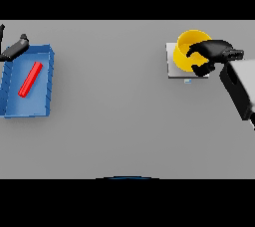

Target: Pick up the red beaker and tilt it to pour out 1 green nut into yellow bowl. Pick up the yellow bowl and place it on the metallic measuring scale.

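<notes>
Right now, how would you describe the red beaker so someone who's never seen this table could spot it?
Look to the far left of the grey table, where a blue tray sits. The red beaker lies slanted inside it, a slim red bar and the only red thing in view.

Far right of the table: bowl sits on the scale, toward its back edge. My right hand is on the bowl's right side, fingers curled over its rim.

Far left: tray lying flat; beaker on its side inside it, slanted. My left hand is at the tray's back-left corner, just above the rim.

Bowl and tray well apart.
</notes>
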